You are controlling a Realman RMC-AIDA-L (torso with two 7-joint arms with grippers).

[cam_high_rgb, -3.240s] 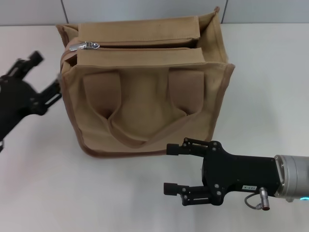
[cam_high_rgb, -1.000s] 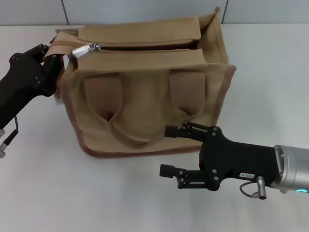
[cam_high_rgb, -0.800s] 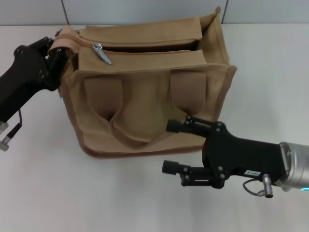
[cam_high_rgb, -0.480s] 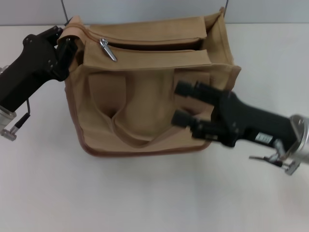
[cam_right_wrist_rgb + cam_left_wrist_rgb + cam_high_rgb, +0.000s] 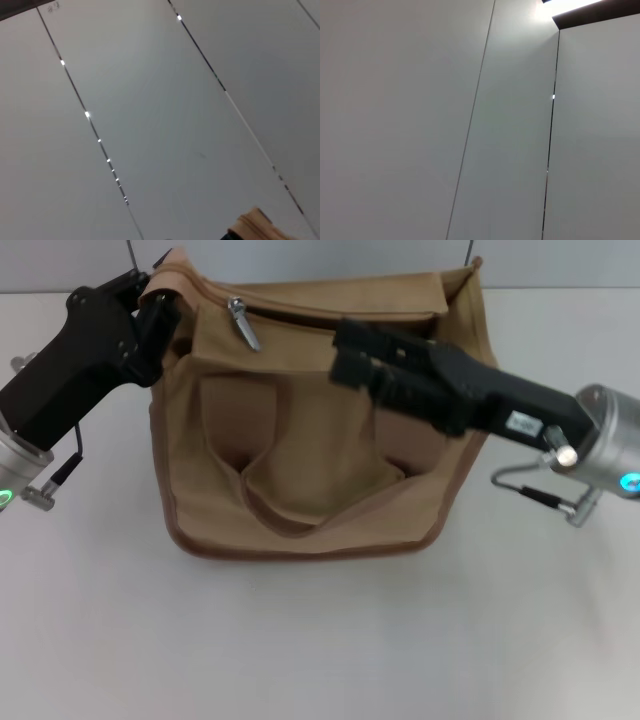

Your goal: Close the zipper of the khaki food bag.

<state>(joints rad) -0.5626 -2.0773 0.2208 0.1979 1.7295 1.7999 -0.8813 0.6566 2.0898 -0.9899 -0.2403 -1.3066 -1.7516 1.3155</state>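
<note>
One khaki food bag [image 5: 310,470], two grippers

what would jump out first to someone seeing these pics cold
The khaki food bag fills the middle of the white table. The left gripper is at its top left corner, and the right gripper reaches across its front toward the silver zipper pull near the left end.

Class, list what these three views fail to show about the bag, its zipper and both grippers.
- Head view: left gripper fingertips hidden against khaki food bag corner.
- Head view: right gripper covers part of the zipper track.
- Wrist views: wall panels only, plus a tan scrap.
</note>
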